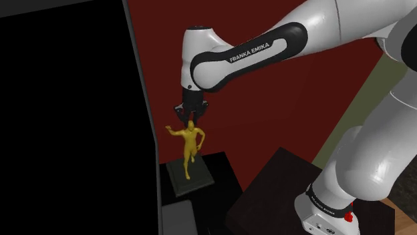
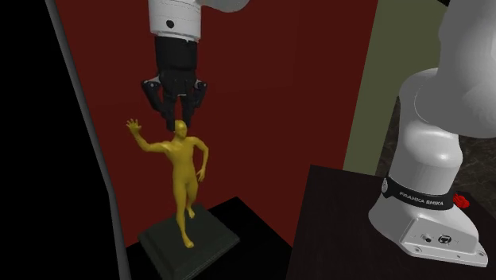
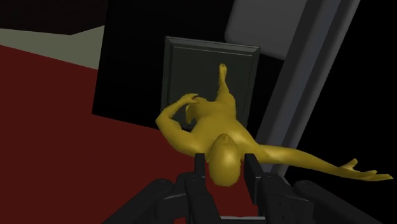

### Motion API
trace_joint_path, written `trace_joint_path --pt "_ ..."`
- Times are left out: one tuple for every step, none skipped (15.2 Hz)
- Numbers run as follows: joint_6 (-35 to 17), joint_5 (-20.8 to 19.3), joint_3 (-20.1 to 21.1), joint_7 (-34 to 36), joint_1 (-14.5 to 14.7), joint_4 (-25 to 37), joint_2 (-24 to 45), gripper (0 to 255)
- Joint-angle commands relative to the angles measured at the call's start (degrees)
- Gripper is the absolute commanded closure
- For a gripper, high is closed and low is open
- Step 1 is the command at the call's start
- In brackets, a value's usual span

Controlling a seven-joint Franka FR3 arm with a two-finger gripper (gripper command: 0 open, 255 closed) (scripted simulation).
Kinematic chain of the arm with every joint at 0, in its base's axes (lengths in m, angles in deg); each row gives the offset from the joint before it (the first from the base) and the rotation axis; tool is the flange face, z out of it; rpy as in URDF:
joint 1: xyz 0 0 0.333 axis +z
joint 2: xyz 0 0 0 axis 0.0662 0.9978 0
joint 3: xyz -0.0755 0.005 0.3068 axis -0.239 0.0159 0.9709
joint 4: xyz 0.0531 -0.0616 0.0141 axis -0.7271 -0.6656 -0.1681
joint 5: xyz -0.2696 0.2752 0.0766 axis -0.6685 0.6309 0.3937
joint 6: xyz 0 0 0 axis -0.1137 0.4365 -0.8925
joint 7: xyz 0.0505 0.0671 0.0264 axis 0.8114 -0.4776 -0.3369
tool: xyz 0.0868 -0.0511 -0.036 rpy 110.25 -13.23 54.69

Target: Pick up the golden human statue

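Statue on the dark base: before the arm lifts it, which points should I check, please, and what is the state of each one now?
1. End effector centred over the head of the statue: ok.
2. Fingers against the head on both sides: ok, judged from the wrist view.
3. Statue upright on its base: ok.
4. Raised hand apart from the grey post: ok.
5. Grip firm enough on a round, smooth head: cannot tell.
6. Base fixed to the figure, so that both rise together: cannot tell.
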Motion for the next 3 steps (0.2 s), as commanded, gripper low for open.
trace_joint_path --pt "1.6 0.1 -0.1 -0.1 -0.1 1.1 -0.6 255" --pt "1.7 0.1 -0.1 -0.1 -0.1 1.2 -0.6 255" --pt "1.7 0.1 -0.1 -0.1 -0.1 1.2 -0.6 255"
